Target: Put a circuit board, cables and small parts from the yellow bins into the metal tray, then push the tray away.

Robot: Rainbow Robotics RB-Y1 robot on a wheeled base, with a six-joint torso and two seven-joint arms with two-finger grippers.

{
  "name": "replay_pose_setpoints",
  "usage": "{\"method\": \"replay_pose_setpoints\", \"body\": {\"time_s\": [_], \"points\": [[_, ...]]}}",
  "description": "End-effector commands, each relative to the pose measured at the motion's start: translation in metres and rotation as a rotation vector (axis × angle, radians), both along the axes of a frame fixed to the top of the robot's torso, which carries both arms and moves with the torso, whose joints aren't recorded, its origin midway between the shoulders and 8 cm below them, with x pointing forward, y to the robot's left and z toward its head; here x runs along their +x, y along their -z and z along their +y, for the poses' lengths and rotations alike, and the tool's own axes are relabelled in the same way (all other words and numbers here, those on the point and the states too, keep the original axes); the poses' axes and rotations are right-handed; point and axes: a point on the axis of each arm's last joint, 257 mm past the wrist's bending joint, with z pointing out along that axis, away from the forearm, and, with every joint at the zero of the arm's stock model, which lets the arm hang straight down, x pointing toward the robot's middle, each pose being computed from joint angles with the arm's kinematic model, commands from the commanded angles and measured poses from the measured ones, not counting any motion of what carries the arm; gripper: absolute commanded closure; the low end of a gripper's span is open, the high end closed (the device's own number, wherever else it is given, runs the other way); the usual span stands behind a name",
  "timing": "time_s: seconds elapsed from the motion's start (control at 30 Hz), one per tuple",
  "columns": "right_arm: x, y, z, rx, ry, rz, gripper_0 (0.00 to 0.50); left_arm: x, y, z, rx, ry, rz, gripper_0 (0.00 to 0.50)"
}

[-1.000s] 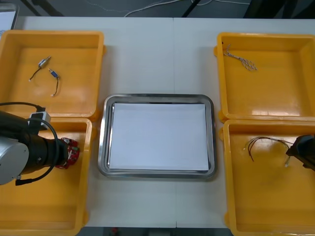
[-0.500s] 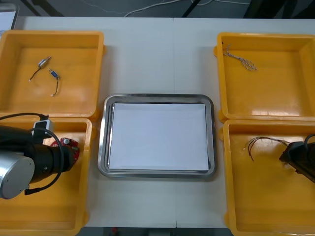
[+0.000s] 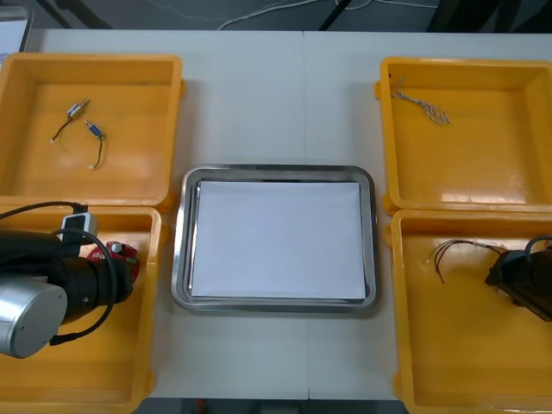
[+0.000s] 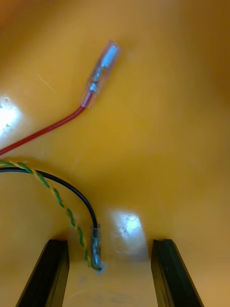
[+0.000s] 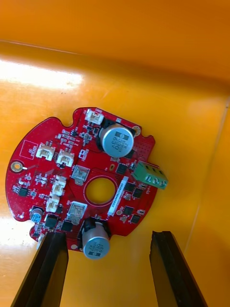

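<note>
While the left pincer (image 5: 108,235) is held released over the red circuit board (image 5: 62,192), the right pincer (image 4: 109,242) is likewise spread; a black cable (image 4: 72,189) is framed by it.

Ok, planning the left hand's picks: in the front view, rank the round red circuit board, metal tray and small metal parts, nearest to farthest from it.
From the left hand:
1. Round red circuit board, right at it, in the near-left yellow bin.
2. Metal tray, at the table's middle.
3. Small metal parts, in the far-left yellow bin.
</note>
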Motion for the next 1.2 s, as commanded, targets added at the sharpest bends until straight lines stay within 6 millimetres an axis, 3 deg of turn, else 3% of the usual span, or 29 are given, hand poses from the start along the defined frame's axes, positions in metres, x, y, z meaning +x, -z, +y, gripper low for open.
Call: {"method": "replay_pose_setpoints", "body": {"time_s": [0.03, 0.1, 0.13, 0.17, 0.3, 0.4, 0.47, 0.57, 0.6, 0.67, 1.0, 1.2], "points": [[0.010, -0.004, 0.009, 0.006, -0.007, -0.017, 0.236, -0.003, 0.008, -0.007, -0.006, 0.000, 0.007, 0.000], [0.012, -0.006, 0.011, 0.008, -0.009, -0.020, 0.395, -0.003, 0.011, -0.006, -0.004, -0.002, 0.008, 0.000], [0.012, -0.007, 0.010, 0.006, -0.011, -0.018, 0.452, -0.002, 0.012, -0.005, -0.004, -0.005, 0.007, 0.001], [0.013, -0.007, 0.011, 0.007, -0.012, -0.018, 0.477, -0.002, 0.013, -0.005, -0.003, -0.005, 0.007, 0.004], [0.016, -0.012, 0.013, 0.005, -0.019, -0.016, 0.500, -0.001, 0.016, -0.003, -0.001, -0.008, 0.012, 0.014], [0.020, -0.017, 0.012, -0.007, -0.024, -0.021, 0.500, -0.001, 0.016, -0.003, -0.001, -0.008, 0.012, 0.055], [0.021, -0.017, 0.012, -0.009, -0.024, -0.020, 0.500, -0.001, 0.016, -0.002, 0.001, -0.008, 0.012, 0.126], [0.023, -0.020, 0.013, -0.012, -0.029, -0.024, 0.500, -0.001, 0.016, -0.002, 0.002, -0.008, 0.013, 0.317], [0.024, -0.021, 0.012, -0.014, -0.029, -0.023, 0.500, -0.002, 0.016, -0.002, 0.000, -0.011, 0.014, 0.406], [0.026, -0.024, 0.013, -0.015, -0.032, -0.025, 0.500, -0.002, 0.016, -0.002, 0.000, -0.011, 0.014, 0.499], [0.013, -0.048, 0.014, -0.040, -0.045, 0.014, 0.500, -0.001, 0.014, 0.006, 0.020, -0.010, 0.013, 0.500], [0.001, -0.055, 0.016, -0.046, -0.047, 0.018, 0.500, -0.006, 0.013, 0.030, 0.081, -0.006, 0.032, 0.500]]}}
